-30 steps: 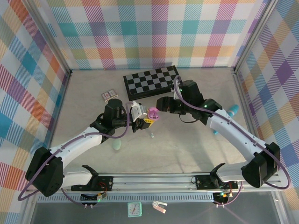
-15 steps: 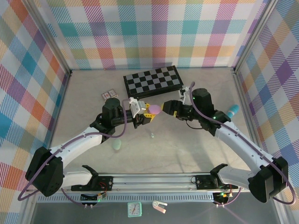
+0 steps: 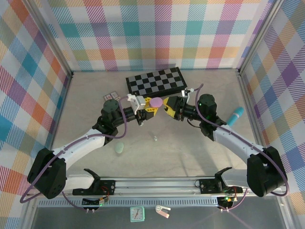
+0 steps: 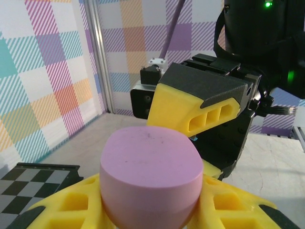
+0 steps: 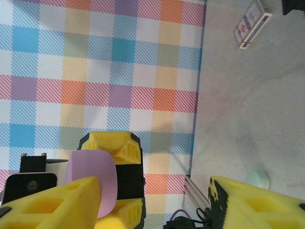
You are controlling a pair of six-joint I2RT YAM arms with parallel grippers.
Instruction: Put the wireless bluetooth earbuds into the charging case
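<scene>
The grey table point(image 3: 200, 157) takes up most of the top view, with the checkerboard point(image 3: 155, 82) lying at its upper middle. Just below that board my two arms meet nose to nose. My left claw point(image 3: 153, 106) is clamped on the lilac case point(image 3: 156, 101), a smooth pebble held off the table with a broad face upward; in my left wrist view it sits between my yellow fingers point(image 4: 228, 206). From above, its long axis seems to run across the frame, towards my other arm. My right claw point(image 3: 167, 106) stands with its jaws well apart and nothing between them, just to the right of the case. I cannot tell whether a finger point(image 5: 52, 202) already touches it. So the case lies directly left of my right claw, which is the free one. Lower left of centre a mint pebble point(image 3: 119, 148) rests on the table. Below the case, well apart from both claws, lies a tiny pale speck I take for an earbud point(image 3: 155, 138); I judge the case needs opening before that goes in.
</scene>
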